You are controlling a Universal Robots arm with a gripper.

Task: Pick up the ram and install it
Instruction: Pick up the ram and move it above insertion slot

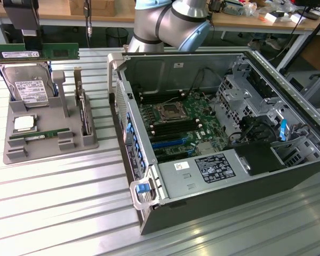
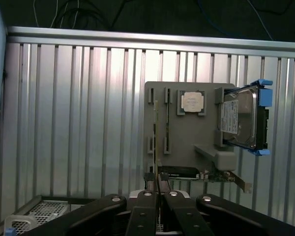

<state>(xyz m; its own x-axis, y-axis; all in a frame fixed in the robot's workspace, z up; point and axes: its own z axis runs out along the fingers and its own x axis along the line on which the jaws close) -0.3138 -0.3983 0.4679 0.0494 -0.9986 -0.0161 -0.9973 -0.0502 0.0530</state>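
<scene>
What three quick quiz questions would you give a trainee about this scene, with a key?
1. True or false: the gripper is shut on the long thin green ram strip.
2. Which lies in the grey holder tray: A, a square silver processor chip, or B, a screwdriver?
3. Fill in: the open black computer case stands on the exterior view's ___ of the tray.
Key: 1 true; 2 A; 3 right.

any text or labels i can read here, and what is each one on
Nothing reads clearly enough to quote; all print is too small or blurred.
ram: whitish label, unreadable.
hard drive: white label with dark print, unreadable.
black label on the metal cover inside the computer case: unreadable.
white sticker beside it: unreadable.
processor chip: no legible marking.
</scene>
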